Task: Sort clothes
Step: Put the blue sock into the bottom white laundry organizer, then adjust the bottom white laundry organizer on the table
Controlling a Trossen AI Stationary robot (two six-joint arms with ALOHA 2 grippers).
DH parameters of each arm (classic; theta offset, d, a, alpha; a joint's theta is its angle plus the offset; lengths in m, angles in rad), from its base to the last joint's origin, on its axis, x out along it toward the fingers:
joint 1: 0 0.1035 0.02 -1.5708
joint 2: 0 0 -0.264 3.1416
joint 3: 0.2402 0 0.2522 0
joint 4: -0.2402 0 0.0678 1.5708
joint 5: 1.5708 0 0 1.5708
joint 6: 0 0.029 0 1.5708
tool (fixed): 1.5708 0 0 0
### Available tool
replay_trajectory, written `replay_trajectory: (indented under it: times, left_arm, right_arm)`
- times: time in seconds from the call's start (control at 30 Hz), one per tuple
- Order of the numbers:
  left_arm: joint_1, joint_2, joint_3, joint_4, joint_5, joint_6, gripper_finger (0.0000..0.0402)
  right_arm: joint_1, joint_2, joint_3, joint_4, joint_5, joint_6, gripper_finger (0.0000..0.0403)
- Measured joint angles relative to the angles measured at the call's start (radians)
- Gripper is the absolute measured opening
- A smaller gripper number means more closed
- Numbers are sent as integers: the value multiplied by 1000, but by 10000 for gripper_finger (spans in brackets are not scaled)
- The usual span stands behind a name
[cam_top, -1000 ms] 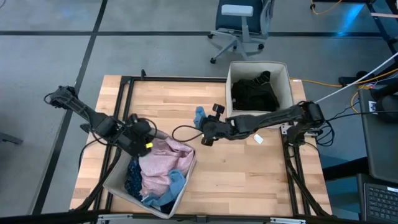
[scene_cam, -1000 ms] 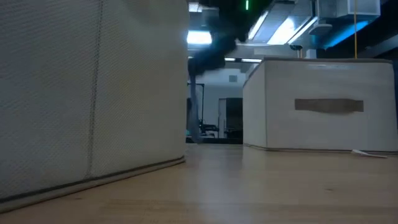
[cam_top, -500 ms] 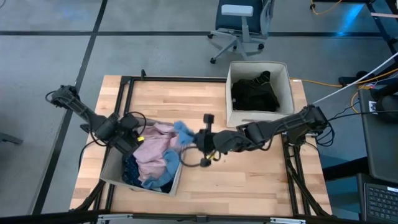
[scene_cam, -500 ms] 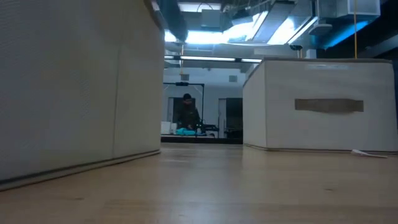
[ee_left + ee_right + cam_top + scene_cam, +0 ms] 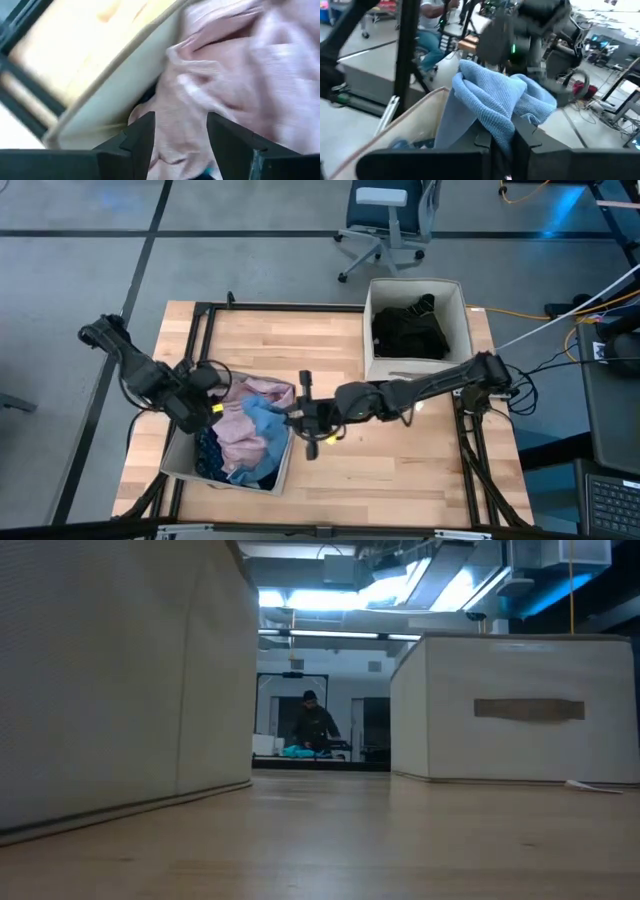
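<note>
Right tool (image 5: 296, 417) is clenched on a light blue cloth (image 5: 262, 418), which is draped from its fingers over the rim of the near bin (image 5: 284, 463). Just beyond the cloth, inside that bin, a pink top (image 5: 236, 432) is piled with darker blue pieces beneath it. Left tool (image 5: 180, 142) is held released, with its fingers spread, above the pink top at the bin's far wall. Behind the right arm, black clothes (image 5: 408, 330) are seen lying in the second bin (image 5: 368, 330) on the bench (image 5: 400, 470).
</note>
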Motion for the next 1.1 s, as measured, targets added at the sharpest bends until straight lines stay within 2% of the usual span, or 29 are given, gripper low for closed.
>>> replay_trajectory:
  times: [0.13,0.27,0.43,0.6,0.73,0.93,1.1]
  left_arm:
    - [0,-6,107,-1,13,180,171]
    - [0,-26,194,-1,13,263,171]
    - [0,-60,232,19,-53,354,171]
    - [0,-88,232,64,-154,453,171]
    - [0,-97,232,119,-251,529,171]
    - [0,-92,231,184,-255,619,171]
    - [0,-100,221,189,-259,639,171]
  right_arm:
    - [-30,56,0,71,-3,21,33]
    - [-59,110,0,136,-16,81,34]
    - [-71,163,0,198,-23,105,34]
    - [-73,202,0,243,-83,105,41]
    - [-75,230,0,242,-95,126,93]
    - [-74,215,-1,143,-83,132,217]
    - [-73,120,-1,-27,-80,137,283]
